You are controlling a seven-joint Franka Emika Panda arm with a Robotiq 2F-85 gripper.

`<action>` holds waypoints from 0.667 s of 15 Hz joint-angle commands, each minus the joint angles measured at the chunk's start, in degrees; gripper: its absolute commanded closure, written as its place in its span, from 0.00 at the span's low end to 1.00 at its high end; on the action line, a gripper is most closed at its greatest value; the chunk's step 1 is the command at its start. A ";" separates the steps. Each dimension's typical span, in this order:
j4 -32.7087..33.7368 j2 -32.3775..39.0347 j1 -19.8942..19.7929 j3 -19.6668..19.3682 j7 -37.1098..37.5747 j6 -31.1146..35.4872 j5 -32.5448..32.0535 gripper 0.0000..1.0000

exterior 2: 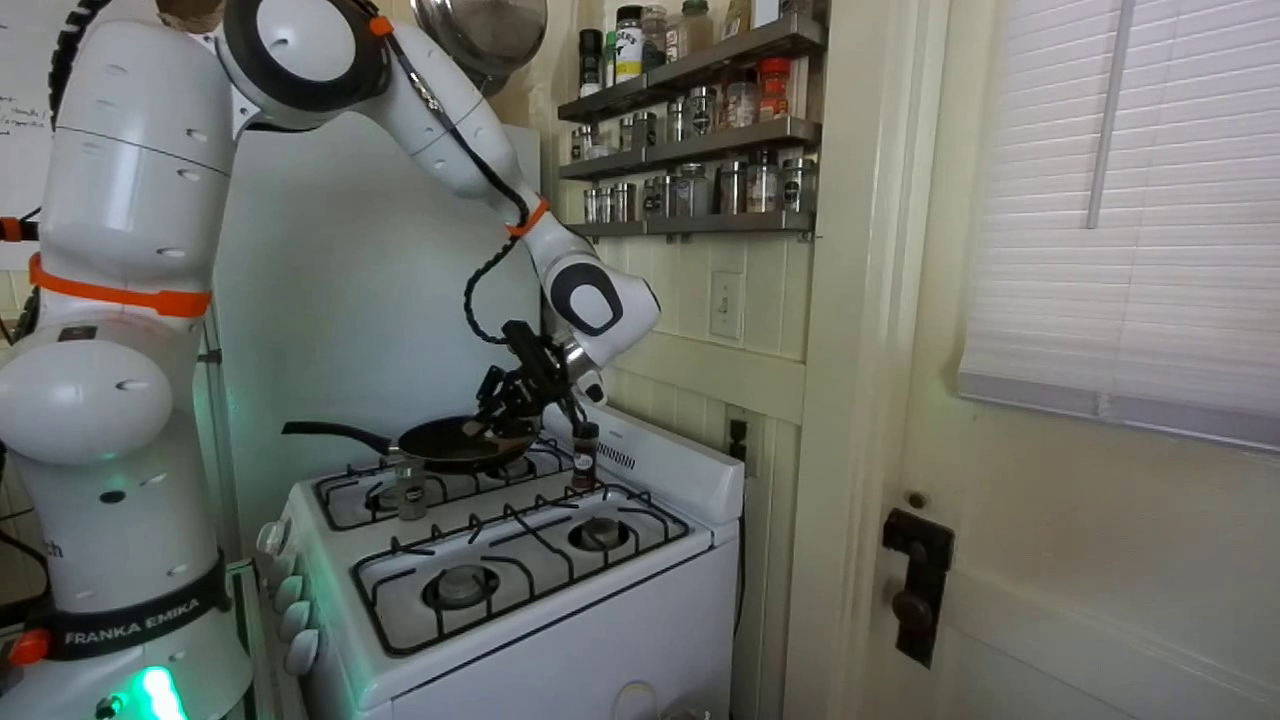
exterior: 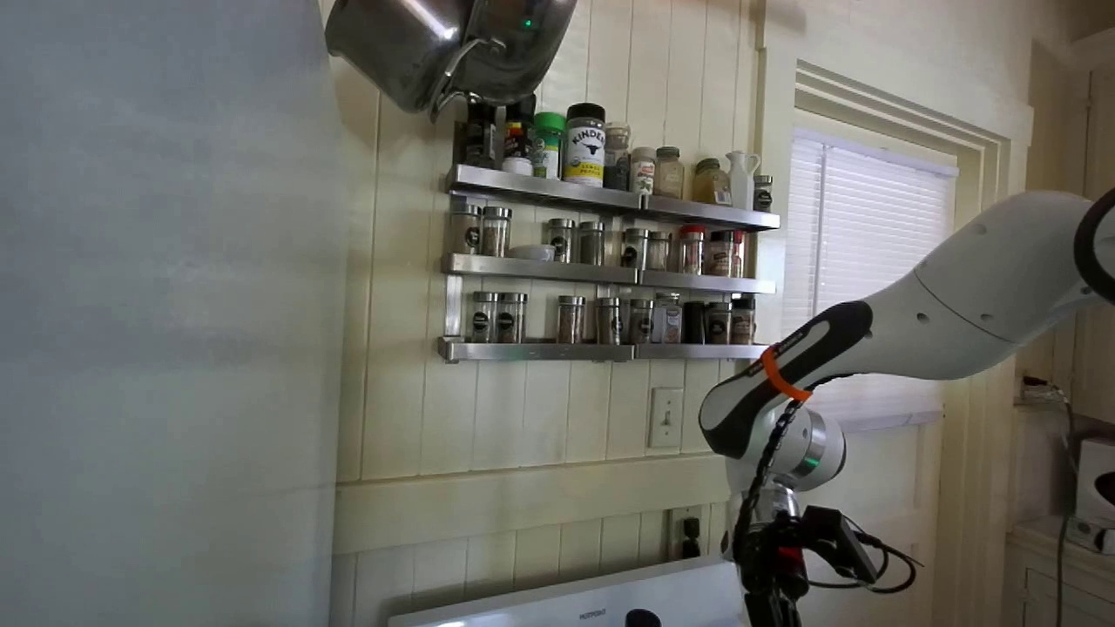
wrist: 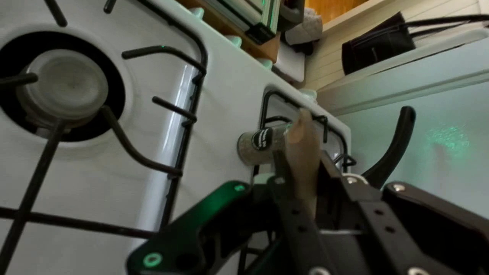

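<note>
In the wrist view my gripper (wrist: 306,164) is shut on a wooden utensil (wrist: 303,149), which sticks out past the fingertips and looks blurred. An exterior view shows the gripper tilted low over a black frying pan (exterior 2: 440,447), with a bit of the wood by the pan; whether it touches the pan I cannot tell. The pan's dark handle (wrist: 393,149) shows to the right in the wrist view. A glass spice jar (wrist: 259,146) with a round black label appears behind the utensil. That jar (exterior 2: 410,490) stands upright on the stove, near the pan.
The white gas stove (exterior 2: 560,600) carries black grates (exterior 2: 540,545) and burners. A dark bottle (exterior 2: 584,460) stands by the backguard, close to the gripper. Wall shelves (exterior: 540,351) hold several spice jars. Steel pots (exterior: 401,48) hang above, and a fridge (exterior: 165,331) stands alongside.
</note>
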 commanded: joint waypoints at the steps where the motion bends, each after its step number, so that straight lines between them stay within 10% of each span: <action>1: -2.40 -0.41 0.05 -0.06 4.34 6.76 0.31 0.95; 10: 0.02 3.07 0.03 2.16 -1.87 5.09 3.43 0.95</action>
